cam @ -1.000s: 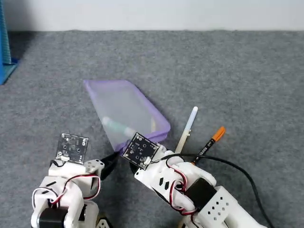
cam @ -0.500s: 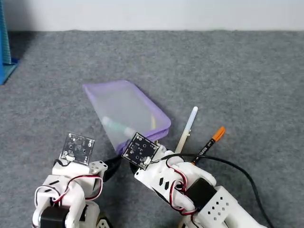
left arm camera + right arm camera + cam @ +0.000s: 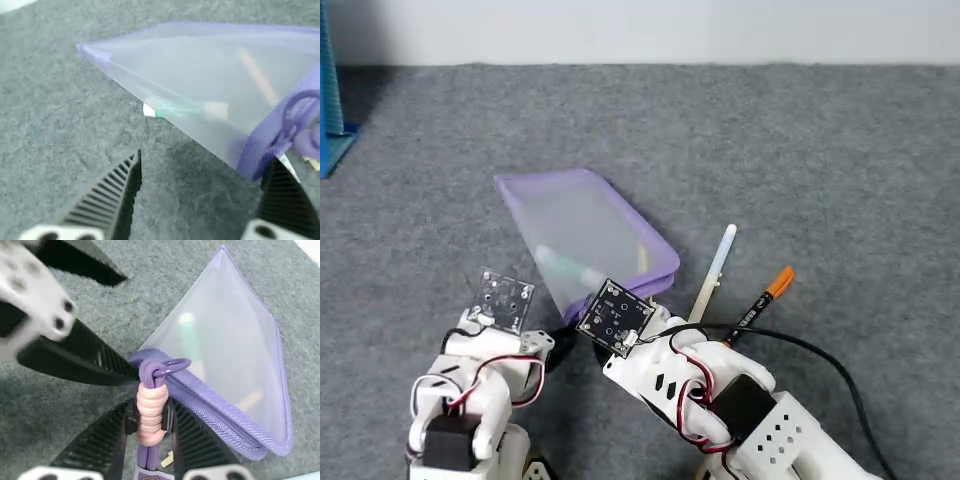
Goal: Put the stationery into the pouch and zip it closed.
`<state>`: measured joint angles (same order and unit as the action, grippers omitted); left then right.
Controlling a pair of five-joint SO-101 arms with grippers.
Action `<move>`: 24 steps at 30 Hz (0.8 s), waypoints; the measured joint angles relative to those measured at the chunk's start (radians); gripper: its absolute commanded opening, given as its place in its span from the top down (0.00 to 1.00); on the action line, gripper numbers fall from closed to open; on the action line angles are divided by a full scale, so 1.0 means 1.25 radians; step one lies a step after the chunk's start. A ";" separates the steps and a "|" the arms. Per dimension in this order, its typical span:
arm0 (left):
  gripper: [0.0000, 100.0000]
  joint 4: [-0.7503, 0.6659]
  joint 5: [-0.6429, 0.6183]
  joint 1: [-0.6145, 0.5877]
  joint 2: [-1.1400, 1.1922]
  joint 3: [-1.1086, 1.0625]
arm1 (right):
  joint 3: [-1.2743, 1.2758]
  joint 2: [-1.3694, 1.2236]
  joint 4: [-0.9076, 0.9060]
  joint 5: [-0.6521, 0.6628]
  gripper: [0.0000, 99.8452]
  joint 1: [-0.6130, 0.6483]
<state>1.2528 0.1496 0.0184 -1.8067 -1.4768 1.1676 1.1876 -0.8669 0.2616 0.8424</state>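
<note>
Pouch (image 3: 585, 235) lies on the table (image 3: 820, 150), its long axis running from the near corner by the two arms away toward the far left. That near corner is lifted a little, because the right gripper (image 3: 150, 425) is clamped on the zip pull (image 3: 151, 412) there, with the pink cord pinched between its fingers. The left gripper (image 3: 205, 165) is spread wide with nothing in it. It sits low, right at the same near corner. The purple corner seam is just ahead of it and toward one finger rather than centred between the jaws, and in the right wrist view one of its fingers (image 3: 85, 365) looks to be right against the corner. I can't tell if it actually touches. A green-and-white pen (image 3: 565, 265) shows through the mesh from under the pouch. The white pen (image 3: 715, 270) and the orange-capped pen (image 3: 760, 300) are on the table outside it, just beside the pouch's right edge. Both lie on the right arm's side, roughly parallel, with tips pointing away and to the right. Judgement: the left arm is the free one and is nearest the pouch corner, so the next move likely depends on getting that corner between its jaws. The loose pens are nearer the right arm, which is busy.
</note>
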 measured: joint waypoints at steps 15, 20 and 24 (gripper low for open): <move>0.71 -0.015 0.004 0.002 0.000 -0.007 | 0.000 0.000 0.000 0.000 0.99 0.000; 0.71 -0.015 0.006 0.004 0.000 -0.005 | 0.000 0.000 0.000 0.000 0.99 0.000; 0.71 -0.015 0.005 0.004 0.000 -0.004 | 0.000 0.000 0.000 0.000 0.99 0.000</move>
<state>1.2344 0.1557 0.0230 -1.8067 -1.4814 1.1676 1.1876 -0.8669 0.2616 0.8424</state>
